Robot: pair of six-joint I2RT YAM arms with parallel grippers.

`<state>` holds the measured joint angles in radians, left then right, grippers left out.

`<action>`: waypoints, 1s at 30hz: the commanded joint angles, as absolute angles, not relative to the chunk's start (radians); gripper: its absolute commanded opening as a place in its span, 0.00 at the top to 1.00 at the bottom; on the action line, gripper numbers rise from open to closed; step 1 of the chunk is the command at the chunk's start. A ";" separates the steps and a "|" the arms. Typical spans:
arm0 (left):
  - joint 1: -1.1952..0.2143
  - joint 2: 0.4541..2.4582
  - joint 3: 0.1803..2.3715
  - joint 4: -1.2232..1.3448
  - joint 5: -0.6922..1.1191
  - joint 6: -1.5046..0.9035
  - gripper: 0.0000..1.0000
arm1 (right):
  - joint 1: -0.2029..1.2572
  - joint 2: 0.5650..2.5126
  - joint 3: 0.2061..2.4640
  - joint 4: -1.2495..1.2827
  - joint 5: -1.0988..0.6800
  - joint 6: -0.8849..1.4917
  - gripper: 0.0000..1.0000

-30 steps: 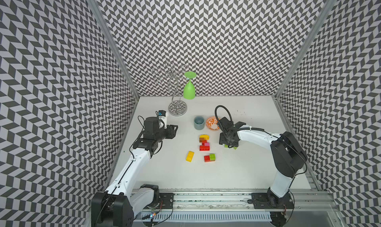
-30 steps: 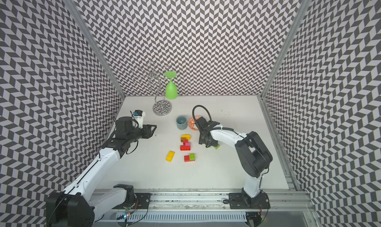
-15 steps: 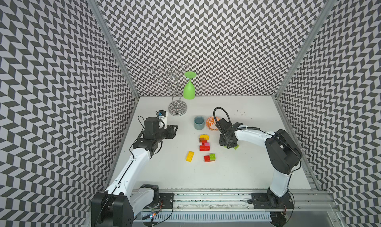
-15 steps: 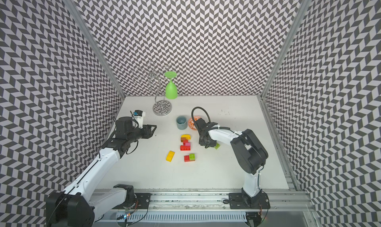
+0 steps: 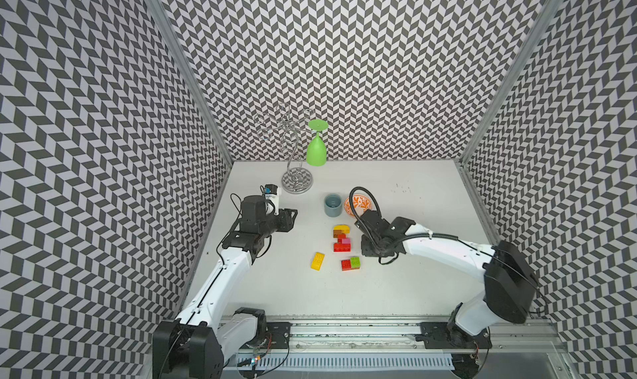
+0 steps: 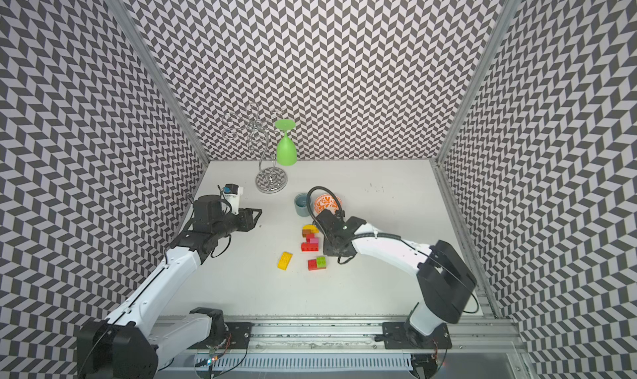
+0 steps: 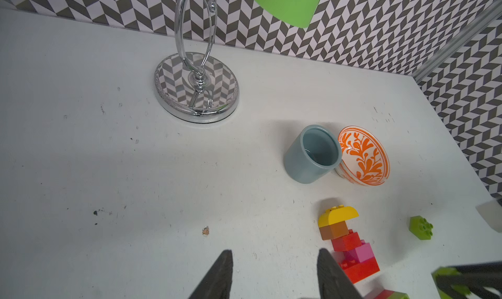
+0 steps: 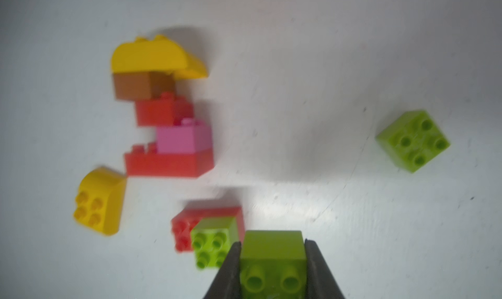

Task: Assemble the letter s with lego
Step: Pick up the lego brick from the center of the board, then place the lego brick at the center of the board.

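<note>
The right gripper (image 8: 272,242) has its jaws clamped on two sides of a lime green brick (image 8: 271,259), studs turned toward the wrist camera. I cannot tell whether that brick is clear of the tabletop (image 5: 413,284). In both top views this gripper sits near the middle of the tabletop, just beside the part-built figure (image 5: 342,238). That figure is a curved yellow brick, a brown one, a red one, a pink one and a long red one, joined in steps and lying flat.

Toward the near edge from it lie a loose yellow brick (image 5: 317,261) and a red-and-green pair (image 5: 351,263). A second lime green brick (image 8: 413,141) lies alone on the right arm's side, and in the top views the arm hides it. A blue-grey cup (image 5: 332,205) and an orange-patterned bowl (image 5: 360,203) stand side by side toward the far edge.

The left gripper (image 7: 274,278) hangs between the bricks and the left edge, its jaws apart with nothing between them.

I judge the pick-up to be done and the placing to come next. The held brick needs carrying to the figure, with its studs lined up where the S needs its next piece, then pressing home. The figure lies loose, so a push may slide it; the free left gripper could brace it.
</note>
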<state>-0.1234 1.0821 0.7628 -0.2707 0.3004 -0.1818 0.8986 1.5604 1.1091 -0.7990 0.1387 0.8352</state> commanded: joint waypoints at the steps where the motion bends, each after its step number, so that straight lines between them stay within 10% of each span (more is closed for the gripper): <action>1: -0.116 1.068 0.756 -0.260 0.296 -0.192 0.48 | 0.993 1.547 1.061 -0.832 0.100 0.956 0.86; 13: -0.116 1.059 0.750 -0.259 0.290 -0.192 0.48 | 1.087 1.748 1.072 -0.652 0.012 1.004 0.75; 23: -0.116 1.060 0.753 -0.260 0.290 -0.187 0.46 | 1.084 1.708 1.176 -0.806 0.102 1.000 0.30; 30: -0.116 1.060 0.754 -0.262 0.290 -0.190 0.46 | 0.893 1.574 1.238 -0.921 0.177 0.949 0.22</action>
<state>-0.1234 1.0779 0.7593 -0.2707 0.3000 -0.1848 0.9874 1.6421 1.2240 -0.8536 0.0990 0.9684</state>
